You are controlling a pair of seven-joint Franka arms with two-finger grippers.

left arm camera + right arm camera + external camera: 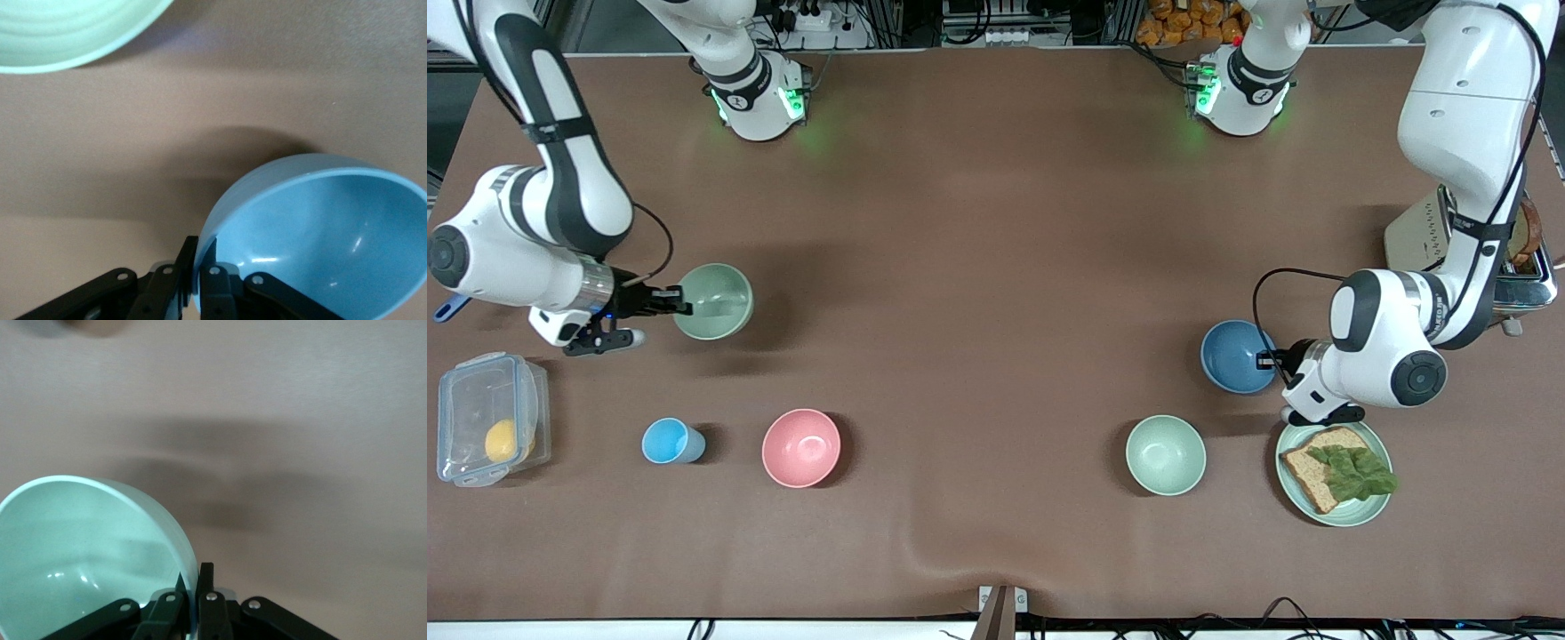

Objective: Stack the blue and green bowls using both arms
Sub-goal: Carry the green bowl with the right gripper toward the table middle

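Left gripper [1270, 359] fingers pinch the blue bowl [1234, 356] rim at the left arm's end of the desk [996, 267]. Right gripper [679, 303] fingers pinch the green bowl [715, 300] rim. Recommendation: carry both level toward mid-desk, nesting concentrically.

The blue bowl [1234, 356] and the green bowl [713, 301] look like smooth plastic with a soft sheen, small highlights glinting inside each. The table [996, 222] wears a matt brown covering, rippled at the six o'clock edge. The storage box [489, 418] is clear glossy plastic.
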